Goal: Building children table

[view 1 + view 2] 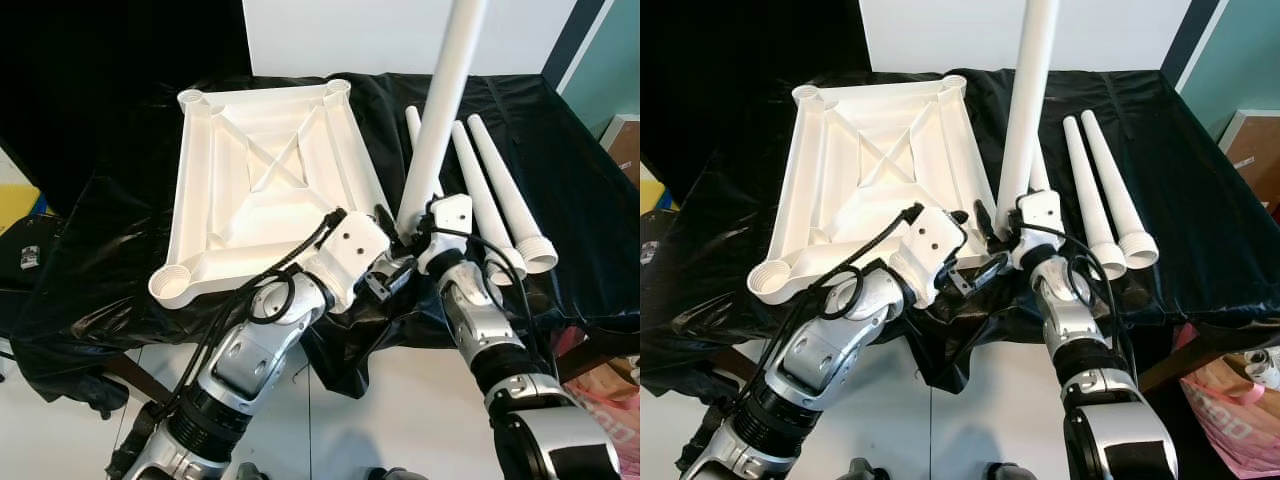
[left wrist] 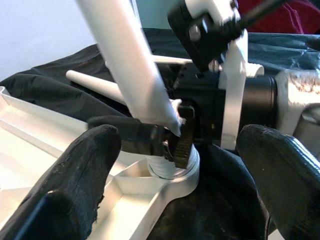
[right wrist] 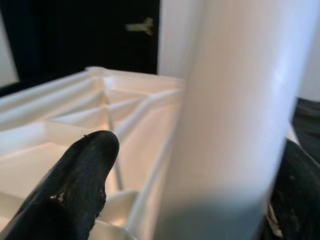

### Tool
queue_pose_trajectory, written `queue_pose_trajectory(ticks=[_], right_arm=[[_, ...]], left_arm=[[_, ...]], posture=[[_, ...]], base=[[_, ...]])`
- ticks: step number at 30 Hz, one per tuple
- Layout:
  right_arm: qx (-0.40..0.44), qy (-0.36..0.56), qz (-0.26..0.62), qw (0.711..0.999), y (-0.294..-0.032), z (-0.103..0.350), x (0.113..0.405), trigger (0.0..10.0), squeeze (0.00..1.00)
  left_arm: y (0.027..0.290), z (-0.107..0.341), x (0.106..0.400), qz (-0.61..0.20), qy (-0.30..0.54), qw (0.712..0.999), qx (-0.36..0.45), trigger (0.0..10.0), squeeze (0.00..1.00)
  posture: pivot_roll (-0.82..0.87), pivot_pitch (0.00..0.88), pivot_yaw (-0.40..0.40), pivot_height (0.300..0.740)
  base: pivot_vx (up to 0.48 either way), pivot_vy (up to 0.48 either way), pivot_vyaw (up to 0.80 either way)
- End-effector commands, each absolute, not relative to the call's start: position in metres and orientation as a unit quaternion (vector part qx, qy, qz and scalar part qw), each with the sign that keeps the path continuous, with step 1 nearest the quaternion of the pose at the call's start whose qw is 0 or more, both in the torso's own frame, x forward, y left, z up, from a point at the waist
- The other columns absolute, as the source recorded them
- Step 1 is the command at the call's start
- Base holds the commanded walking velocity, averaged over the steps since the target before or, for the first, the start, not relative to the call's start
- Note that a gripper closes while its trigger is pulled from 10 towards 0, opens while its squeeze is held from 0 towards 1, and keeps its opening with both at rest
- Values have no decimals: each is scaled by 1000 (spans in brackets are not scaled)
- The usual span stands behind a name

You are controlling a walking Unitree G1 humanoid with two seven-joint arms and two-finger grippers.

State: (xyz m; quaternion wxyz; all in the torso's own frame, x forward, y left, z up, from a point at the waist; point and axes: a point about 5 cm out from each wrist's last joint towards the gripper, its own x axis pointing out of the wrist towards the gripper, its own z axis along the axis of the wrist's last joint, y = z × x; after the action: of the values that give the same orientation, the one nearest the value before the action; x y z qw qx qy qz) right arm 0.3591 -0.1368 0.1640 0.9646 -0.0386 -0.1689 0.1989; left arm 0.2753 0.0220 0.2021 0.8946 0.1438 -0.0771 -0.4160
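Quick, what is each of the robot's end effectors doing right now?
Left end effector: open, holding nothing, facing the tabletop's corner socket.
Right end effector: open around the upright white leg, low on its shaft above that socket.

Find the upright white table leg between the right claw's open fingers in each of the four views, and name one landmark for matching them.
Left eye view: upright white table leg, right of centre.
Right eye view: centre, rising to the top edge.
Left wrist view: slanting into the corner socket.
Right wrist view: very close, blurred.
Landmark: upturned white tabletop.
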Motion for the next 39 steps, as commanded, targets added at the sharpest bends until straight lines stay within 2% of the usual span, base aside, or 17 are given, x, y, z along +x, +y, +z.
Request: queue_pose_trajectory(ticks=[1, 2, 3, 4, 5, 11, 25, 26, 28, 29, 31, 32, 39], right_arm=[[-50, -163, 223, 960, -140, 168, 361, 10000, 0], [-51, -158, 233, 958, -142, 169, 363, 10000, 0], [-45, -146, 244, 958, -144, 169, 364, 5137, 0], [-45, -146, 244, 958, -144, 169, 364, 5137, 0], [-33, -129, 254, 958, -146, 165, 365, 0, 0], [3, -101, 253, 962, -152, 152, 363, 0, 0], [21, -89, 234, 968, -151, 145, 362, 0, 0], [23, -90, 231, 969, -150, 145, 363, 1255, 0], [24, -91, 229, 969, -150, 146, 363, 1255, 0], [29, -95, 225, 969, -149, 148, 363, 10000, 0], [32, -100, 224, 969, -148, 150, 364, 10000, 0], [31, -104, 220, 969, -149, 152, 364, 10000, 1000], [32, -114, 144, 982, -166, 157, 369, 10000, 1000]], left_arm=[[20, 204, 275, -437, -79, 884, 145, 10000, 0], [20, 204, 275, -437, -80, 884, 145, 10000, 0], [19, 204, 275, -437, -80, 884, 144, 10000, 0], [19, 204, 275, -437, -80, 884, 144, 10000, 0], [19, 205, 275, -438, -82, 884, 144, 10000, 0], [18, 206, 276, -435, -85, 885, 141, 10000, 0], [20, 205, 275, -435, -84, 885, 144, 10000, 0], [20, 205, 275, -436, -84, 884, 145, 10000, 0], [20, 205, 275, -436, -85, 884, 145, 10000, 0], [20, 205, 275, -436, -85, 884, 145, 10000, 0], [20, 205, 275, -437, -85, 884, 146, 10000, 0], [19, 205, 275, -437, -85, 883, 146, 10000, 0], [19, 205, 274, -437, -85, 883, 146, 10000, 0]], posture=[[22, 89, -17, 740], [21, 88, -17, 740], [21, 88, -17, 740], [21, 88, -17, 740], [20, 87, -21, 740], [29, 85, -26, 740], [33, 73, -16, 740], [33, 73, -16, 740], [33, 73, -16, 740], [34, 70, -16, 740], [34, 70, -16, 740], [33, 65, -17, 740], [33, 65, -23, 740]], base=[[0, 0, 0], [0, 0, 0], [0, 0, 0], [0, 0, 0], [0, 0, 0], [0, 0, 0], [0, 0, 0], [0, 0, 0], [0, 0, 0], [0, 0, 0], [0, 0, 0], [0, 0, 0], [0, 0, 0]])
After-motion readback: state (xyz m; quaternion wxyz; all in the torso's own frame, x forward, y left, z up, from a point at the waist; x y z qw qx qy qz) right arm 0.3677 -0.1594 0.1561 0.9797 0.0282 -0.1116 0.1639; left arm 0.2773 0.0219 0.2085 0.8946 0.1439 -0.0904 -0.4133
